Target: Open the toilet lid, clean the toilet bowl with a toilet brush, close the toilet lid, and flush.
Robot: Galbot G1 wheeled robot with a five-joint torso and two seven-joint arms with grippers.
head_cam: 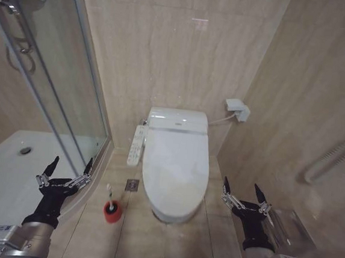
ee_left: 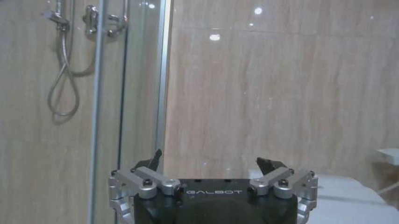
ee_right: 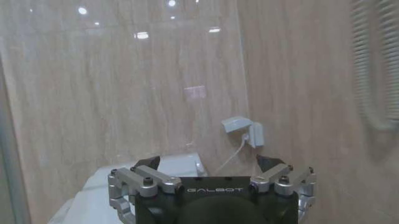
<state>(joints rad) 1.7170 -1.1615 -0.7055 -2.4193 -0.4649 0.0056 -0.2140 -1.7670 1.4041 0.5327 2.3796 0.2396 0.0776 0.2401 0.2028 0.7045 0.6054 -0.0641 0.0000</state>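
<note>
Two open grippers, toilet lid (head_cam: 176, 159) down

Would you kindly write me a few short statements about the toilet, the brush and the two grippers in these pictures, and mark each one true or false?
1. The toilet lid is closed over the bowl. True.
2. The left gripper is holding the toilet brush. False: its fingers are open and empty, and the brush stands in its red holder on the floor.
3. The red holder stands on the floor between the toilet and the shower tray. True.
4. The right gripper rests on the lid. False: it hangs open beside the toilet, on the side away from the shower, touching nothing.
5. A control panel sits on the toilet's shower side. True.
</note>
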